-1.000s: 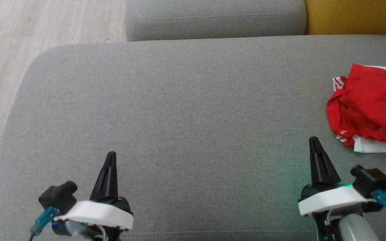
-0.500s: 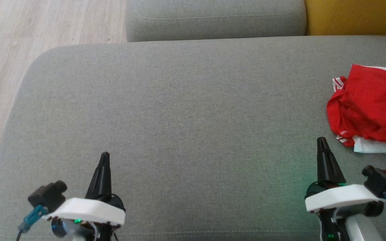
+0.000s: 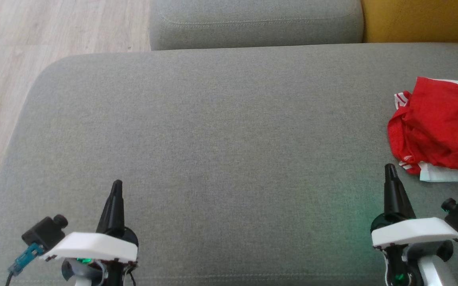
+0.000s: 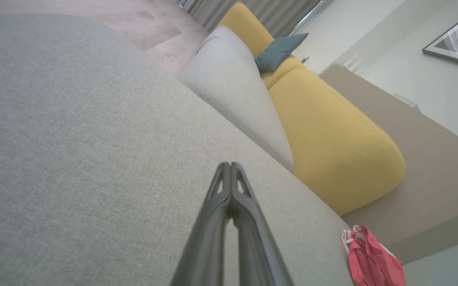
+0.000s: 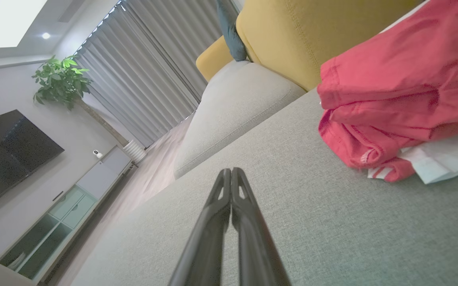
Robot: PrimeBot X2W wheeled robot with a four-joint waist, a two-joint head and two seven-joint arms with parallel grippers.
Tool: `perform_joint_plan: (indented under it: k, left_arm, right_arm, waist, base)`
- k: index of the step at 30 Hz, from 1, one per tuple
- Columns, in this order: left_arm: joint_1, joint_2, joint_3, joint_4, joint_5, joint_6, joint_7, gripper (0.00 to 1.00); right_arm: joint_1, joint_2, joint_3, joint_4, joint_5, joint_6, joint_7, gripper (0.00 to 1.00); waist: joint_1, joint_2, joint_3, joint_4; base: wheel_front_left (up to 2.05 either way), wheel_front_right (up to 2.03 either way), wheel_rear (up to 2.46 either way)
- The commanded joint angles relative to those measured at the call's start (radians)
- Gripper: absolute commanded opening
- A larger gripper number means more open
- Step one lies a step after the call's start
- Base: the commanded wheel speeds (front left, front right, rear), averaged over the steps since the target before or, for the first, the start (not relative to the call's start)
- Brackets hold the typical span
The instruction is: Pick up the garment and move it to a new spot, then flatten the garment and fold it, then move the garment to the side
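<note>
While my left gripper [image 3: 116, 185] and right gripper [image 3: 390, 167] sit closed, empty, near edge, red garment [image 3: 439, 127] lies roughly folded at right on cushion [image 3: 229, 139]; set aside or untouched, cannot tell.

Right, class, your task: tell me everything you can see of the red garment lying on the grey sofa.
The red garment looks like thin, soft cloth with white-striped trim at some edges. It lies somewhat wrinkled and roughly folded in layers, at the right end of the grey seat cushion, running past the head view's right edge. A white layer shows beneath it; whether that belongs to it cannot be told. Nothing grips it: the shut right claw sits near it, apart.
</note>
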Motion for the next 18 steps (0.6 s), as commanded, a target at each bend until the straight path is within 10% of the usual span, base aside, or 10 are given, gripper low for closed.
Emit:
perform_joint_plan:
  k: [1,18]
  left_arm:
    - [-0.056,0.013,0.022,-0.027,-0.024,-0.009,0.006,0.00]
    - [-0.072,0.017,0.061,-0.006,-0.194,-0.027,0.052,0.00]
  right_arm:
    - [-0.052,-0.018,0.000,-0.033,0.030,0.000,0.005,0.00]
    - [-0.056,-0.022,-0.021,-0.032,0.230,0.000,0.050,0.00]
  waist:
    - [0.0000,0.0000,0.000,0.000]
    - [0.0000,0.0000,-0.003,0.001]
  base:
    - [0.00,0.00,0.00]
    - [0.00,0.00,0.00]
